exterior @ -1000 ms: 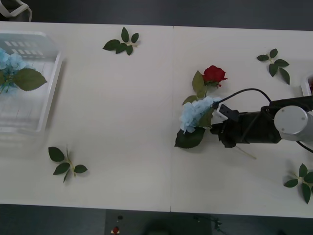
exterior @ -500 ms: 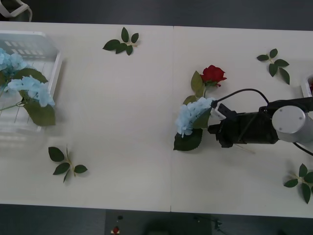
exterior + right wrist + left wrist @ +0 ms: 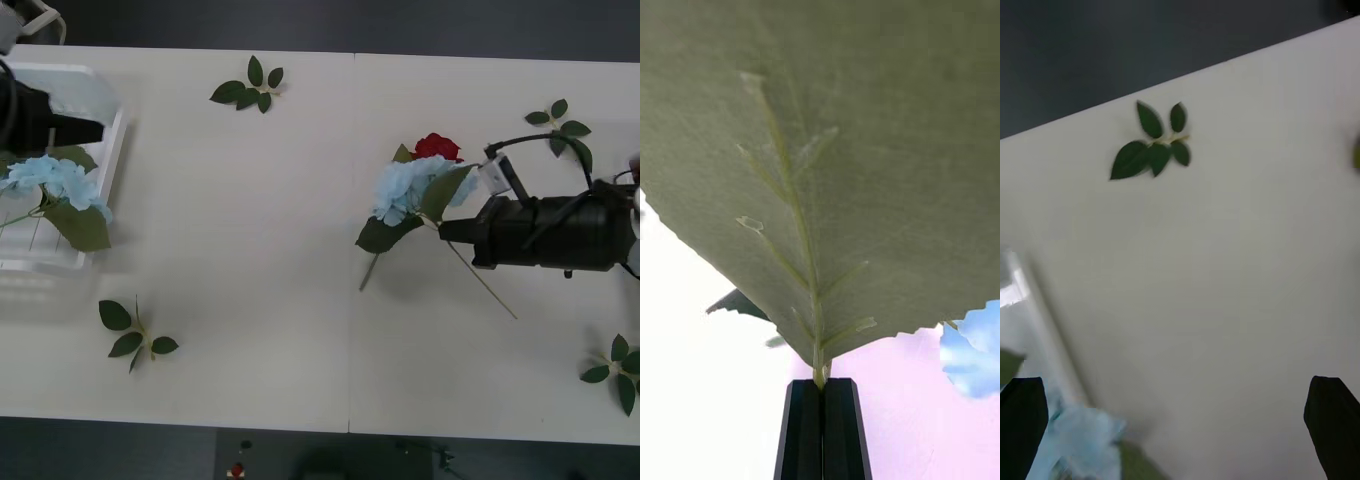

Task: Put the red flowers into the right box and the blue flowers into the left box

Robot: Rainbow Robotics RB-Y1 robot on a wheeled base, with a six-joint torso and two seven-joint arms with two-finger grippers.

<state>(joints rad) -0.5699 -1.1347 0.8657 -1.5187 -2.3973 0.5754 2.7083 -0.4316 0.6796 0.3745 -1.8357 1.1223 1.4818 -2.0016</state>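
— White slotted plastic at the far left: that's the left box [image 3: 100, 170], and the left gripper [image 3: 95, 130] hangs over its rim, black fingers [image 3: 1334, 420] spread wide apart with nothing between them.

— And blue flowers, how many do you count?

— Three. One blue flower [image 3: 55, 180] lies across the box's near corner, its pale head over the rim and a big leaf spilling onto the table [image 3: 250, 250]. The left wrist view catches a bit of that same blue head [image 3: 1079, 446] beside the basket wall [image 3: 1045, 330].

— Loose greenery?

— Four leaf sprigs on the table: one near the front edge on the left [image 3: 135, 335], one near the far edge [image 3: 250, 88], also seen from the left wrist [image 3: 1154, 146], then two on the right, far [image 3: 562, 125] and near [image 3: 615, 372].

— Moving to the middle now.

— Another blue flower [image 3: 410, 188], lifted, its stem slanting down behind. The right gripper [image 3: 445, 230] is clamped on it; from the right wrist the black fingers [image 3: 809, 427] are pressed together on the stalk at the base of a large leaf [image 3: 827, 172].

— Roses?

— One red flower [image 3: 437, 147], just behind the blue head, partly hidden by it.

— And the right box?

— A small white corner [image 3: 634, 160] at the right edge.
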